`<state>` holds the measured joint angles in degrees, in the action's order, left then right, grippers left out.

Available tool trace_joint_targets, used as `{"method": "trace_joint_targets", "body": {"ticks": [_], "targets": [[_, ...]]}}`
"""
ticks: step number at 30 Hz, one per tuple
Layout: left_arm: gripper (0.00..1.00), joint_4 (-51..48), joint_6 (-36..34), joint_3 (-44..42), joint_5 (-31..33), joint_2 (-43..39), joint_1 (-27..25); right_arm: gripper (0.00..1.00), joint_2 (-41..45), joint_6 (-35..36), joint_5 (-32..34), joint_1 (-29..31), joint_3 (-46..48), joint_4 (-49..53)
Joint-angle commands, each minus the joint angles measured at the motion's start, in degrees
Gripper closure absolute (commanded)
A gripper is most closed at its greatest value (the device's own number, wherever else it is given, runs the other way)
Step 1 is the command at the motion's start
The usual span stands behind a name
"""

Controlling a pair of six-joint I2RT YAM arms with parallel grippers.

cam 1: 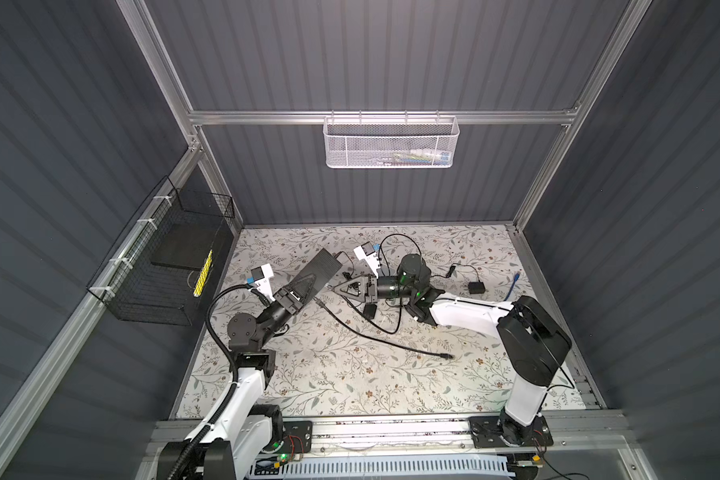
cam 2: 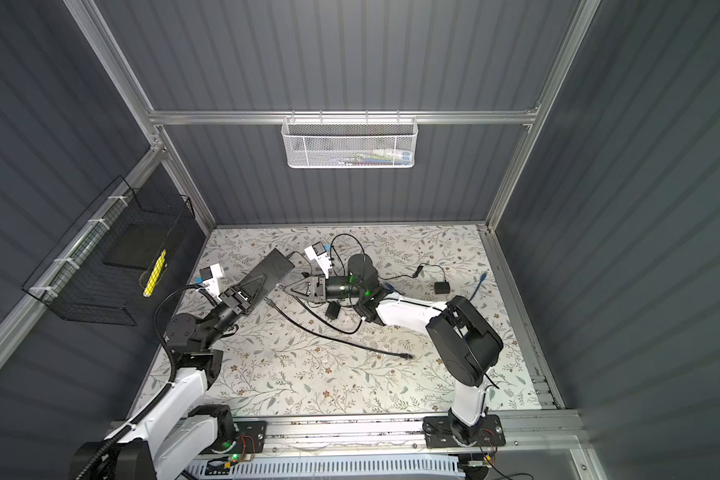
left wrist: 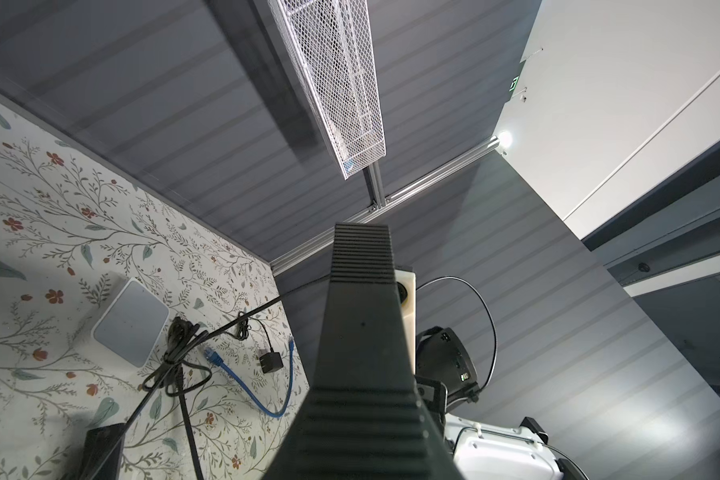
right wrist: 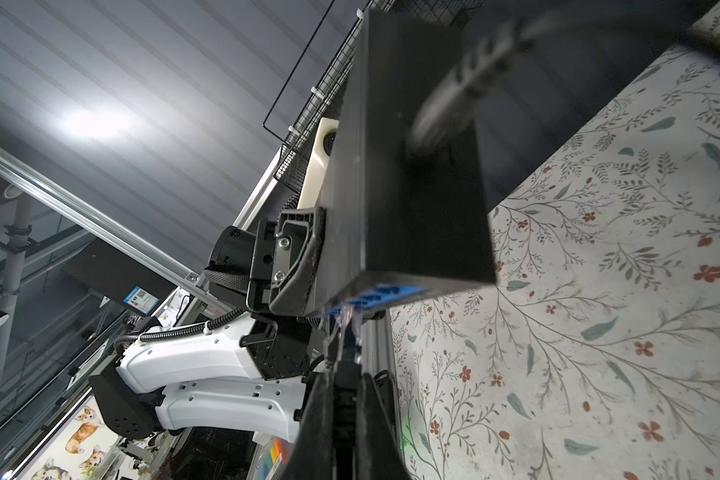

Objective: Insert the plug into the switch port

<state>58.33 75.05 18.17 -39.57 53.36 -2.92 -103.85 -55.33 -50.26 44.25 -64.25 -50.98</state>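
Observation:
The switch (cam 1: 323, 266) is a black ribbed box held tilted above the floral table, and my left gripper (cam 1: 308, 282) is shut on its near end. In the right wrist view the switch (right wrist: 412, 187) shows a row of blue ports (right wrist: 377, 292) along its end face. My right gripper (right wrist: 344, 399) is shut on the black cable just behind the plug (right wrist: 347, 318). The plug's clear tip sits right at the blue ports; how deep it sits I cannot tell. In both top views my right gripper (cam 2: 285, 289) points left at the switch (cam 2: 271, 270).
A loose black cable (cam 1: 383, 338) runs across the table to a plug end (cam 1: 446, 356). A small black adapter (cam 1: 476, 286) and a blue cable (cam 1: 514, 282) lie at the right. A white square device (left wrist: 129, 322) sits by coiled cords. A black wire basket (cam 1: 163, 266) hangs on the left wall.

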Motion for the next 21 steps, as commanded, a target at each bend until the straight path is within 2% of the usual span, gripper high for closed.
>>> {"method": "trace_joint_targets", "body": {"ticks": [1, 6, 14, 21], "targets": [[1.0, -6.8, -2.9, 0.3, -10.7, -0.8, -2.4, 1.0, 2.4, -4.0, 8.7, 0.4, -1.1, -10.4], [1.0, -5.2, -2.6, 0.1, -9.2, 0.4, -2.4, 1.0, 3.5, -7.0, 9.9, 0.8, 2.0, -12.2], [1.0, -1.7, -1.1, 0.4, -3.0, 2.0, -2.3, 1.0, 4.3, -3.6, 10.6, 1.8, 7.4, -8.7], [1.0, 1.4, -0.1, 1.2, -1.6, 4.2, -2.3, 1.0, 5.8, -1.9, 11.3, 1.8, 11.7, -7.5]]}}
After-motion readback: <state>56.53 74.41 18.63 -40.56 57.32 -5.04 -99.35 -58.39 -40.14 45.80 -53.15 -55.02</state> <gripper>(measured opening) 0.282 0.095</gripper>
